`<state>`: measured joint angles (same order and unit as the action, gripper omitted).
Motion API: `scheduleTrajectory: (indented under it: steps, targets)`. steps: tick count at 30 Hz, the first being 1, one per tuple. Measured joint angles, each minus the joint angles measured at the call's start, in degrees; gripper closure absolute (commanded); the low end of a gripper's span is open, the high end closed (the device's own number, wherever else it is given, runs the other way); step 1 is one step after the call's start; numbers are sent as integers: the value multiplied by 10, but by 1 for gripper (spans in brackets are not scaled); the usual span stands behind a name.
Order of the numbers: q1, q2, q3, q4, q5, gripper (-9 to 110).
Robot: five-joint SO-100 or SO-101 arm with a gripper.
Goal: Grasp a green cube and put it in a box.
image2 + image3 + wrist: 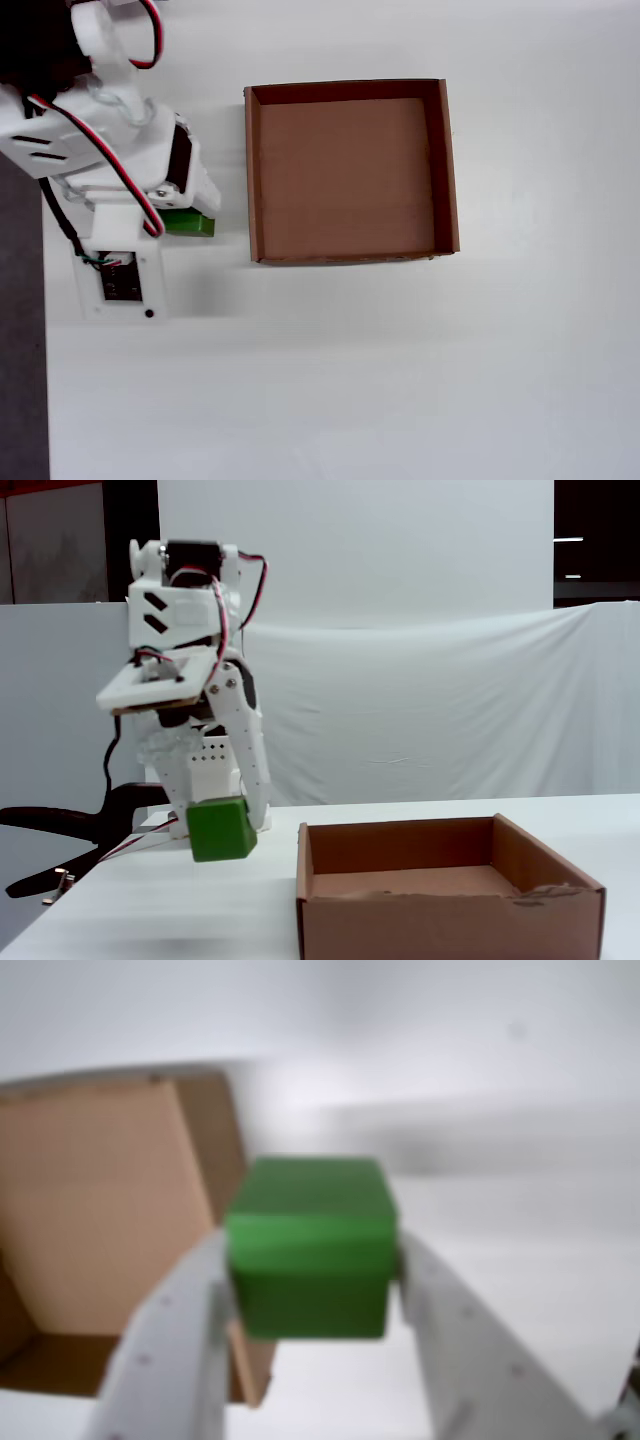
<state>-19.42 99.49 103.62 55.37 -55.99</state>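
Observation:
The green cube [310, 1248] hangs in the air between my two white fingers, and my gripper [312, 1265] is shut on it. In the fixed view the green cube [220, 829] is lifted clear of the table, just left of the brown cardboard box [440, 920], with the gripper [228, 825] at its level. From overhead only a strip of the cube [189, 223] shows under the arm, left of the box [251, 170]. The box [100, 1210] lies at the left of the wrist view, and nothing lies in it.
The white arm and its base [115, 275] stand at the table's left edge. A white cloth backdrop [450, 710] hangs behind the table. The dark floor strip [20, 350] marks the table's left edge in the overhead view.

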Motion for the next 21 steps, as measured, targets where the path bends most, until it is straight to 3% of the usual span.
scheduleTrajectory:
  steps: [21]
  targets:
    - [-192, -86, -115, 44, 30, 87]
